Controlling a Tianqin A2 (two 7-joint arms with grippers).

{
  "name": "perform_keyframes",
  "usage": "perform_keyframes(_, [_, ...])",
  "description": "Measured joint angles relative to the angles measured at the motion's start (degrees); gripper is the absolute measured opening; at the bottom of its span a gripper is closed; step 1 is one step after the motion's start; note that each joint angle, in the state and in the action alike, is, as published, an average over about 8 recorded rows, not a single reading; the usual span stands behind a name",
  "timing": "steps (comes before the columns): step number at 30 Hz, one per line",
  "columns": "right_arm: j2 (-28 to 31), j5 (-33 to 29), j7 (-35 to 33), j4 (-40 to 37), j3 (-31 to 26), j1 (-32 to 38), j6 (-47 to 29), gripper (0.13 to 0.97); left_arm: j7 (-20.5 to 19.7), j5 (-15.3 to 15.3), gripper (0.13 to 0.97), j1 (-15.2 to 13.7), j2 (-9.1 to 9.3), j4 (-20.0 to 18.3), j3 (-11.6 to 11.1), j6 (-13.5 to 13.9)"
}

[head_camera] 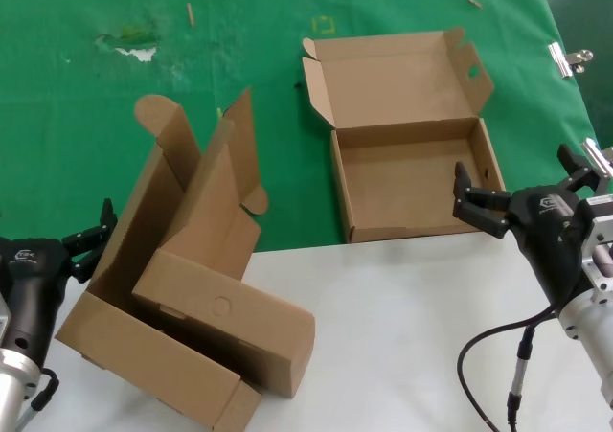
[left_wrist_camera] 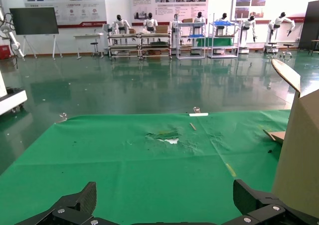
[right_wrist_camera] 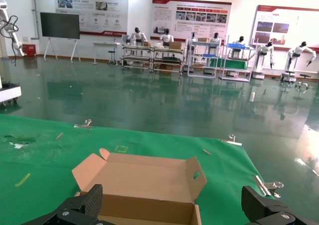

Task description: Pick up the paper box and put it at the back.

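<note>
Two spread fingers of my right end effector [head_camera: 477, 205] are over the right wall of the paper box [head_camera: 412, 178], near the bench's right edge on the green cloth [head_camera: 77, 106]; a shallow pinch could buckle thin card.

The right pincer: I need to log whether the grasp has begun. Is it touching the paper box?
Cannot tell. In the head view the right pincer overlaps the paper box's right wall, open, with no clear contact or gap.

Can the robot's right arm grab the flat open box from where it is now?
Probably yes. The right gripper is open, over the paper box's right wall, with no clear contact or gap. The left gripper waits by the other cartons.
</note>
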Motion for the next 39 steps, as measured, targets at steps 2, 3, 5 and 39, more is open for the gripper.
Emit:
perform_keyframes(2, [0.0,0.0,0.0,0.0,0.0,0.0,0.0,0.966,0.0,0.0,0.966,0.0,0.00,0.0,0.0,0.0])
perform_keyframes(3, [0.0,0.0,0.0,0.0,0.0,0.0,0.0,0.966,0.0,0.0,0.966,0.0,0.00,0.0,0.0,0.0])
perform_keyframes(5, [0.0,0.0,0.0,0.0,0.0,0.0,0.0,0.966,0.0,0.0,0.966,0.0,0.00,0.0,0.0,0.0])
perform_keyframes(39, [0.0,0.0,0.0,0.0,0.0,0.0,0.0,0.966,0.0,0.0,0.966,0.0,0.00,0.0,0.0,0.0])
